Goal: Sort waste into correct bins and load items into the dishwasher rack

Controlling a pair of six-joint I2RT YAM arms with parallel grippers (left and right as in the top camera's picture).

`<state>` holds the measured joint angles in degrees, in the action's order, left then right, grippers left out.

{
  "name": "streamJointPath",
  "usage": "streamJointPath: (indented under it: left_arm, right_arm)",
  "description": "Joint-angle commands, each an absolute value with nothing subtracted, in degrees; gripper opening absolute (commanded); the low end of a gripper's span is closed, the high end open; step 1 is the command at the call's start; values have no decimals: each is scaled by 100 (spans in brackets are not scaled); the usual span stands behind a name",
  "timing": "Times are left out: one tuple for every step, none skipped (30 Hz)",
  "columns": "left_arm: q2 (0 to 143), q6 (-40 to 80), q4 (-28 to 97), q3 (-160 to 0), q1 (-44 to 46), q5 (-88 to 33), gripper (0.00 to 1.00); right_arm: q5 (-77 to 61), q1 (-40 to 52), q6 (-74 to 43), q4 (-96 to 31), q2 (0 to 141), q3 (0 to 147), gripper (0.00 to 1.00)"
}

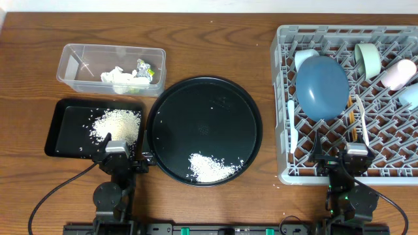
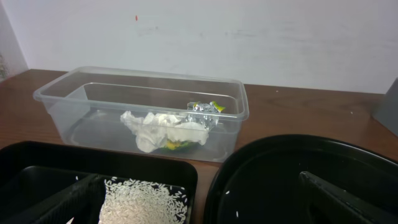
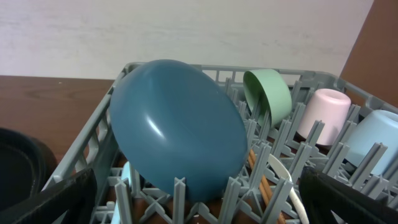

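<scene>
The clear tub [image 1: 72, 65] at the back left holds the crumpled napkin [image 2: 165, 127] and the wrapper [image 2: 205, 107]. The shallow black tray [image 1: 65, 127] holds a pile of rice [image 1: 117, 125]. More rice [image 1: 212, 168] lies on the round black tray [image 1: 204, 104]. The grey rack [image 1: 281, 98] holds the dark-blue bowl [image 1: 322, 88], mint-green bowl [image 1: 368, 59], pink cup [image 1: 400, 73], light-blue cup [image 1: 410, 96], chopsticks [image 1: 353, 117] and white cutlery [image 1: 292, 124]. A white bowl [image 1: 304, 59] is mostly hidden behind the blue bowl. My left gripper [image 1: 116, 145] is open and empty at the black tray's front right corner. My right gripper [image 1: 356, 151] is open and empty at the rack's front edge.
The round black tray sits between the black tray and the rack, with a few stray grains on it. The wooden table runs to a white wall at the back. Both arm bases stand at the table's front edge.
</scene>
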<state>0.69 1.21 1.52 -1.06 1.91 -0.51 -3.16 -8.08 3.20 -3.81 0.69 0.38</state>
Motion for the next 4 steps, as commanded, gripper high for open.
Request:
streamJointPath:
  left_arm:
    - [64, 23, 416, -25, 156, 27, 98]
    - [64, 23, 414, -25, 158, 27, 98]
    - [64, 23, 414, -25, 158, 27, 98]
    - [64, 23, 414, -25, 156, 27, 98]
  right_arm:
    - [-311, -742, 373, -405, 32, 32, 99]
    - [-311, -742, 373, -405, 32, 30, 99]
    - [-311, -742, 373, -405, 32, 30, 99]
    - [-311, -742, 373, -405, 32, 30, 99]
